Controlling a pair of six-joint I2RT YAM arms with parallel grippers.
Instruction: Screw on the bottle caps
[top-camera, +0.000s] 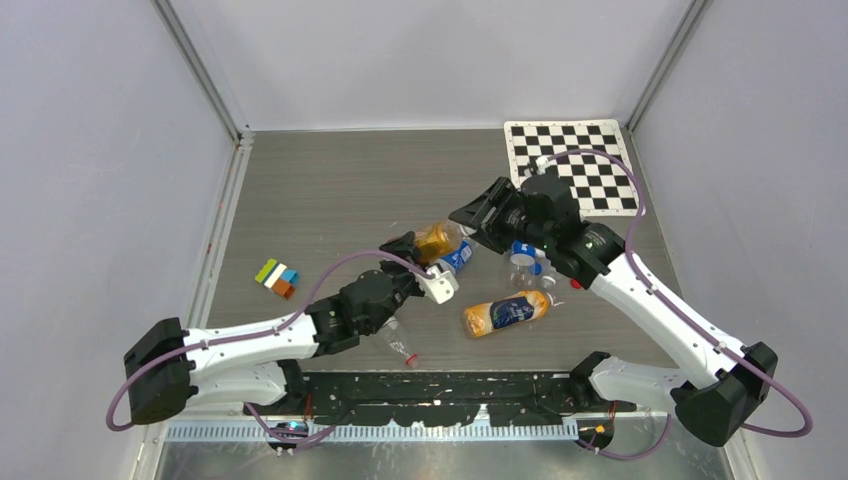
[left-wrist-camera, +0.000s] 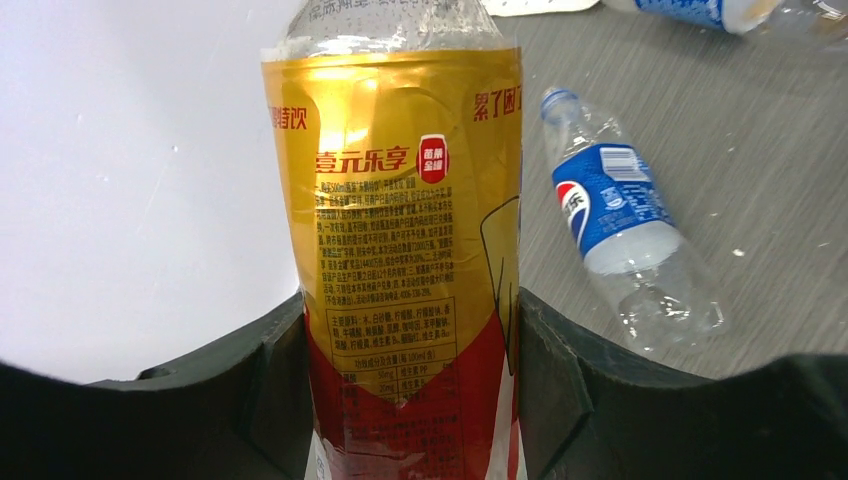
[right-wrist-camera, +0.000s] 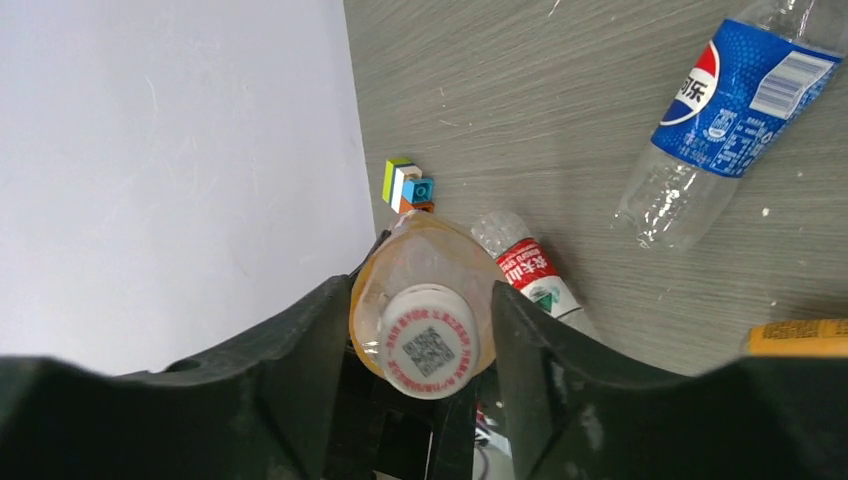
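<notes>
While the left claw (left-wrist-camera: 410, 330) is clamped on the gold-labelled bottle (left-wrist-camera: 400, 200), fingers pressed to both sides of its body, the right claw (right-wrist-camera: 420, 300) stands apart around that bottle's top. We see a sliver of gap on either side of the white cap (right-wrist-camera: 432, 350). That cap sits on the bottle's mouth, and its top carries a QR code ringed by small red characters. Droplets cling inside the clear shoulder; behind the label we cannot tell what the bottle holds. On the label we read red Chinese characters, 壹元乐享, beside a red oval badge, with fine black print and a table beneath.

Lying on the grey desk (top-camera: 340, 190) nearby is a clear Pepsi bottle (left-wrist-camera: 620, 220), its blue label showing the globe logo and a barcode, a blue cap (left-wrist-camera: 558, 98) on its mouth. It looks empty to us. A red-and-white-labelled bottle (right-wrist-camera: 530, 272) lies just beside the held one, its writing in white Chinese characters on the red. An orange bottle (top-camera: 505, 313) lies on its side nearer the arms' bases.
</notes>
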